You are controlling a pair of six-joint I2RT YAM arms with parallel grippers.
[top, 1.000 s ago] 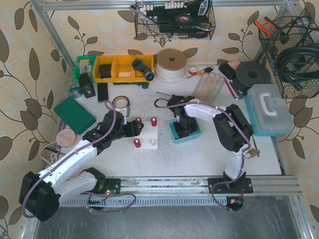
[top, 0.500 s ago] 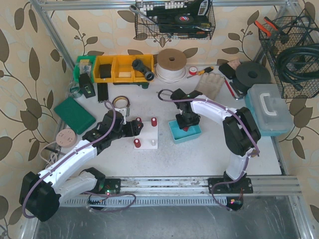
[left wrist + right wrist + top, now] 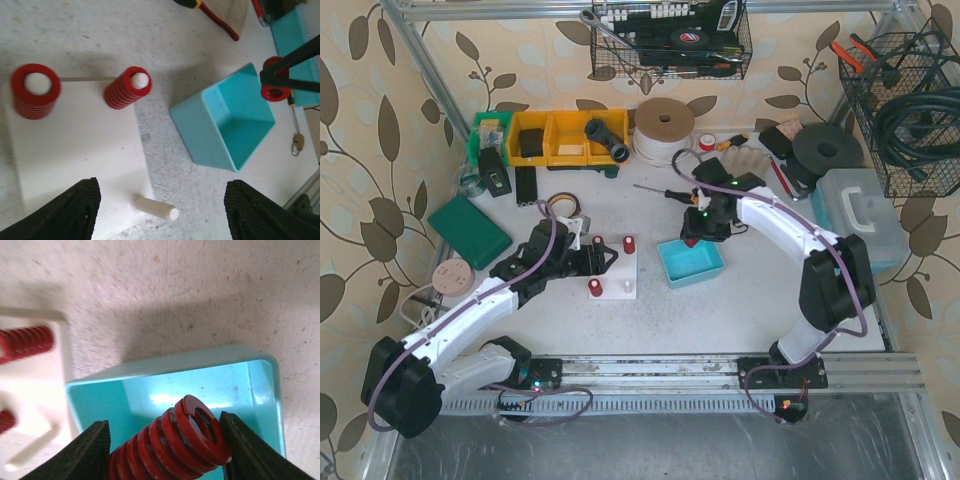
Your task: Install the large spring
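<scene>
My right gripper [image 3: 695, 230] is shut on the large red spring [image 3: 691, 239] and holds it in the air over the far edge of the teal bin [image 3: 692, 263]. In the right wrist view the spring [image 3: 172, 440] lies tilted between the fingers [image 3: 90, 450], above the bin's inside [image 3: 150, 390]. The white peg board [image 3: 617, 272] carries three red springs and one bare white peg [image 3: 623, 287]. My left gripper [image 3: 603, 258] is open and empty at the board's left side. In the left wrist view the bare peg [image 3: 155, 207] lies between its open fingers [image 3: 65, 210], and the held spring [image 3: 273, 80] shows at the right.
Yellow bins [image 3: 555, 137], a cord spool [image 3: 664, 130], a glove [image 3: 738, 172] and a screwdriver [image 3: 655, 190] lie behind the board. A green pad [image 3: 470, 231] is at the left, a teal case [image 3: 860, 220] at the right. Wire baskets hang on the back wall.
My right gripper has risen out of the teal bin with the red spring and moved back. The left gripper has stayed by the board.
</scene>
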